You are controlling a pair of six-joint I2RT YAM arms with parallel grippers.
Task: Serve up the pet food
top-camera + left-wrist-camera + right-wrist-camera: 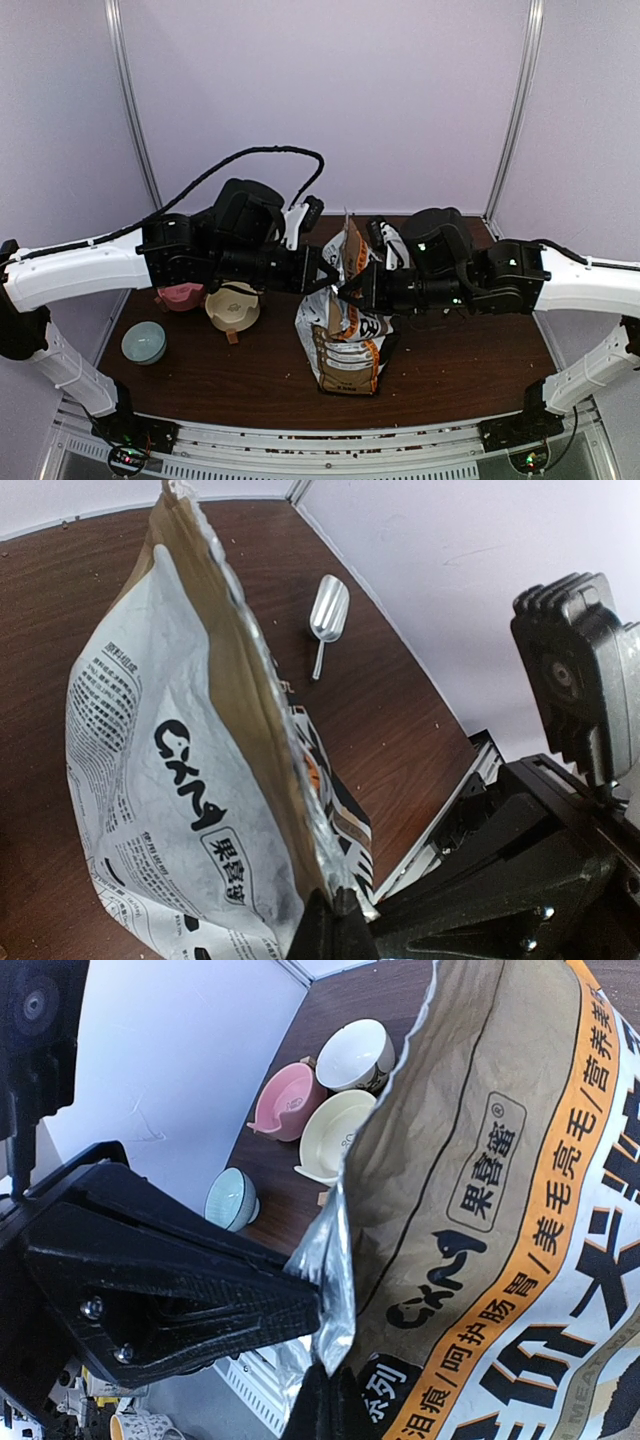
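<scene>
Fingers of the left gripper (335, 912) lie closest to the left wrist lens, clenched on the foil-lined lip of the paper bag (345, 340).

Top view, left to right:
- **Bowls:** A pale blue-green bowl (143, 342) stands far to the left of the left gripper and nearer the arm bases. A pink bowl (180, 297) and a cream bowl (232, 305) stand side by side under the left arm. The right wrist view shows a white bowl (355, 1055) just beyond the cream one.
- **Bag:** It sits between and below the two grippers. Its bottom rests on the brown table (450, 360) and its printed face is creased and tilted. The mouth is raised to gripper height.
- **Right gripper (322, 1400):** It is clamped on the same foil lip, facing the left gripper. The two sets of fingertips are just beside each other at the mouth.
- **Scoop:** The left wrist view shows a silver scoop (328, 610) lying flat on the table beyond the bag. It is well apart from the left gripper, with its handle pointing back toward it.

**Pet food:** No pellets can be seen, because the bag's lips are close together at the grippers and hide its inside. Brown specks on the table and near rail are too small to identify.
</scene>
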